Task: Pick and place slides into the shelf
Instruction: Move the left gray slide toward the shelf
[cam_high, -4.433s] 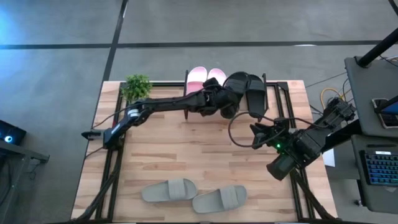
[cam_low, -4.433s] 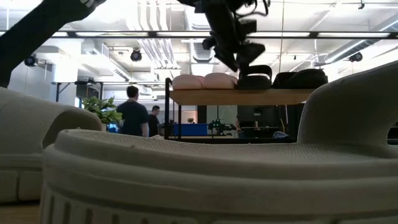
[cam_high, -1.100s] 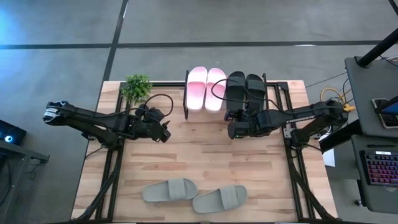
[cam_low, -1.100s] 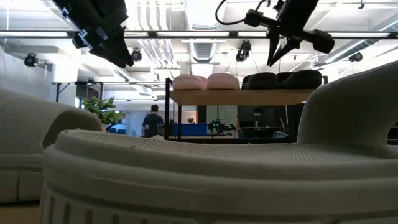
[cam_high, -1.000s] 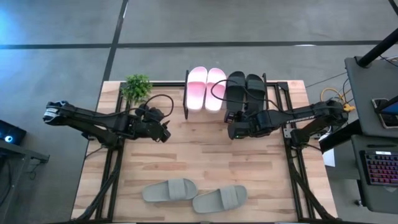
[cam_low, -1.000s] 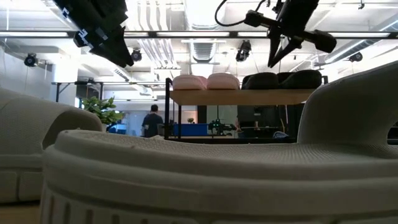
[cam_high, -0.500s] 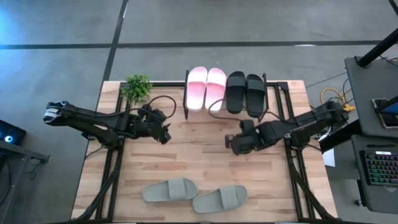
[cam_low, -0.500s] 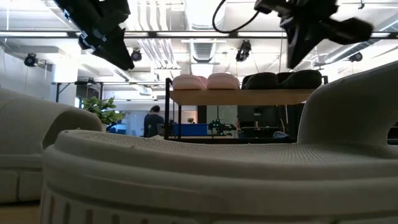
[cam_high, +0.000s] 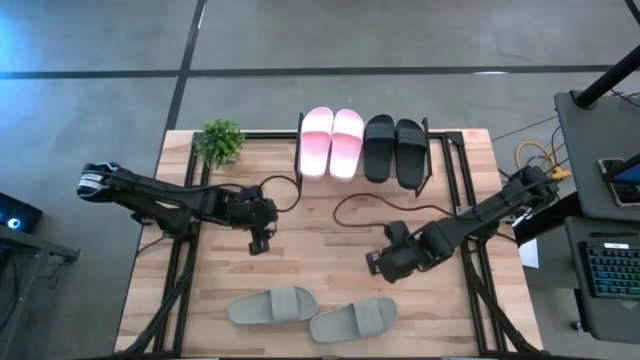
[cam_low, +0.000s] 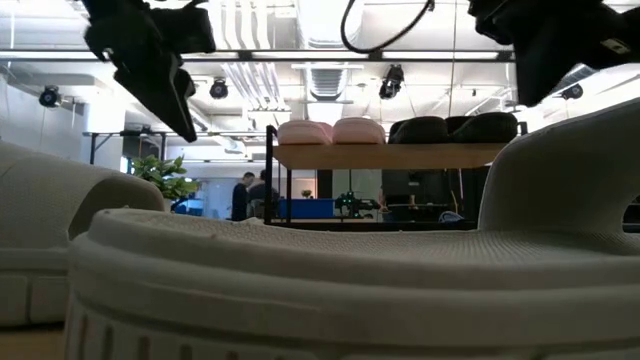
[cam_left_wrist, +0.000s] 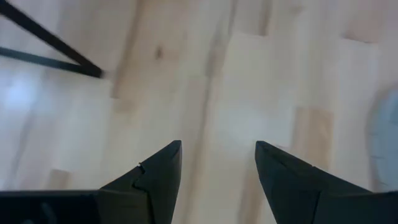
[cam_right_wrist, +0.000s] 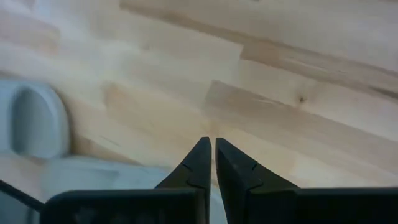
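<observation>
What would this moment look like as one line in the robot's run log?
shelf: pink pair, black pair | table: grey-green pair | left end effector: open, empty | right end effector: shut, empty

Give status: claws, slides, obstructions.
Left claw open, empty, above table. Right claw shut, empty, near grey-green slides. Pink pair, black pair on shelf. Nothing blocking.

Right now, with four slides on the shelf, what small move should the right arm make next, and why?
Probably open the jaws of the right gripper: they are shut above the nearer grey-green slide, which lies on the table, not on the shelf.
</observation>
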